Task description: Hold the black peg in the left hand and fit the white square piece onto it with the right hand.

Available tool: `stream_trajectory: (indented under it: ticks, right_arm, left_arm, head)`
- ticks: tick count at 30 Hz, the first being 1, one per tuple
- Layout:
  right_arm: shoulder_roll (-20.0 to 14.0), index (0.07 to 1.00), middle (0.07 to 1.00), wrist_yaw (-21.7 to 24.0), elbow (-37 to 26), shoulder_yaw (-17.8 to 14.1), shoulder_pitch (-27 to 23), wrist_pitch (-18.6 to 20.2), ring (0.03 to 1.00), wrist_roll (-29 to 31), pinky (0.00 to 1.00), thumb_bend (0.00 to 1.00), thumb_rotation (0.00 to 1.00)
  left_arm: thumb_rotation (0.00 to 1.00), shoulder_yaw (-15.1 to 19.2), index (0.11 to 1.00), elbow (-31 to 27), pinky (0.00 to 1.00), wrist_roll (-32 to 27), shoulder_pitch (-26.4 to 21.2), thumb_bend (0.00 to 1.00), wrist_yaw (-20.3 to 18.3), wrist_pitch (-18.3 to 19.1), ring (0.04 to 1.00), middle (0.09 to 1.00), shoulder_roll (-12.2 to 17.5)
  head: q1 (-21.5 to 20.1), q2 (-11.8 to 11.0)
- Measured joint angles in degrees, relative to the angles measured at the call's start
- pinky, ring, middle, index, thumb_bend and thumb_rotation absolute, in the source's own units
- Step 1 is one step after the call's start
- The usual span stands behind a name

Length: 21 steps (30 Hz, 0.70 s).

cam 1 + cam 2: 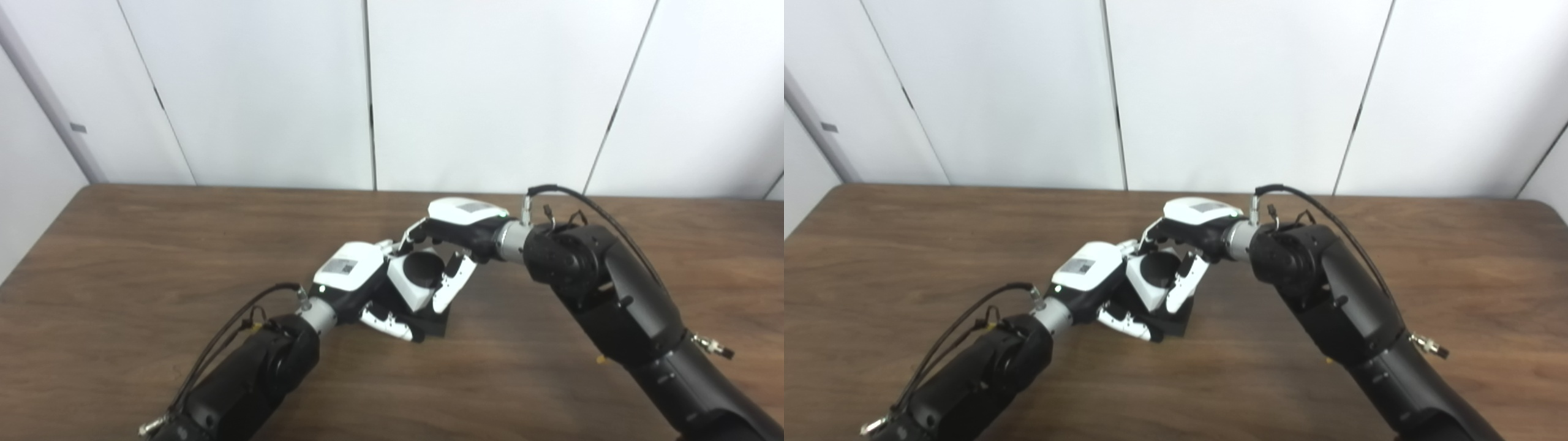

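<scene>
Near the middle of the brown worktop (122, 257), the left hand (358, 285) is closed around the black peg (433, 321), whose base rests on the wood. The right hand (450, 245) grips the white piece (416, 278), its round hole facing up, held tilted directly over the peg.

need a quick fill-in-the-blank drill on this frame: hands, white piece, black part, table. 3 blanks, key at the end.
1. The white square piece has a round ____ in its upper face.
2. The right hand and the left hand meet at the white piece, above a ____ base on the table.
3. The table top is brown ____.

Missing words: hole; black; wood
</scene>
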Motion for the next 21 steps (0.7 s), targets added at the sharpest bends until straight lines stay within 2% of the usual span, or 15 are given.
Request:
stream_trajectory:
  ticks: [7, 13, 21]
  right_arm:
    - [-0.4, 0.685, 0.824, 0.0, 0.0, 0.0, 0.0, -0.1, 0.831, 0.0, 0.75, 0.94, 0.31]
    - [-0.9, 0.678, 0.82, -0.3, 0.0, 0.0, 0.0, -0.2, 0.825, 0.2, 0.75, 0.93, 0.3]
    - [-1.1, 0.678, 0.818, -0.7, 0.0, 0.0, 0.0, -0.2, 0.825, 0.3, 0.75, 0.92, 0.29]
  left_arm:
    - [0.33, 0.1, 0.604, -0.4, 0.86, 0.0, 0.0, 1.0, -0.8, 0.4, 0.931, 0.93, 0.1]
    - [0.38, 0.7, 0.696, -0.7, 0.89, 0.0, 0.1, 1.0, -1.6, 1.1, 0.926, 0.933, 0.2]
    - [0.39, 1.8, 0.685, -1.3, 0.88, 0.0, 0.1, 1.0, -3.8, 1.3, 0.932, 0.93, 0.6]
  head:
    - [-0.5, 0.1]
    - [-0.5, 0.2]
    - [-0.4, 0.6]
